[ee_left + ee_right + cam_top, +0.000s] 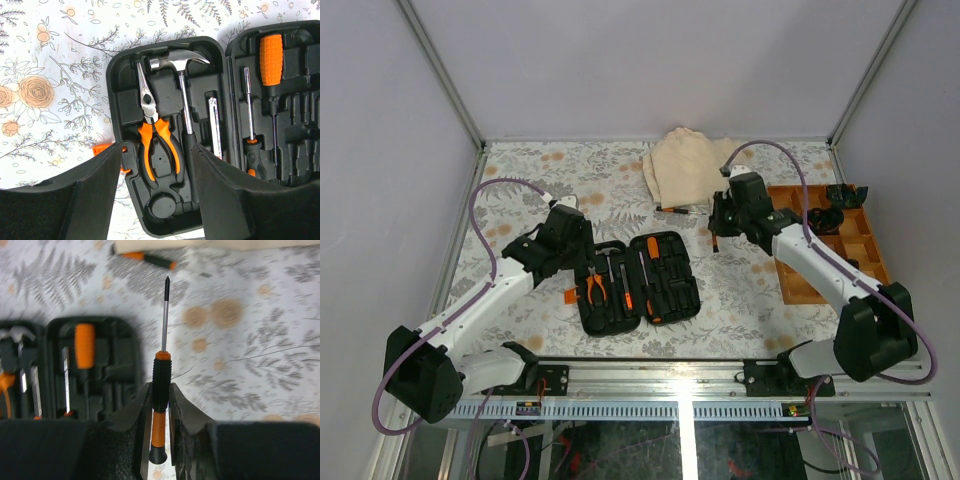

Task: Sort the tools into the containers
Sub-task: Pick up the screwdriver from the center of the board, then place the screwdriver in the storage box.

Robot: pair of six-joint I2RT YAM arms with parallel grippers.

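Note:
The black tool case (688,292) lies open in front of the arms. Its left half (120,85) holds orange-handled pliers (156,142) and a little hammer (179,62). Its right half holds an orange-handled screwdriver (271,57) and a thin driver (248,107). My left gripper (157,200) hangs open over the pliers, holding nothing. My right gripper (160,392) is shut on the black-and-orange handle of a small screwdriver (162,371), right of the case and off the table, shaft pointing away. Another screwdriver (150,259) lies by the cloth.
A beige folded cloth (685,165) lies at the back of the flowered table. A wooden compartment tray (825,280) stands at the right with black parts at its far end. A metal rail runs along the near edge.

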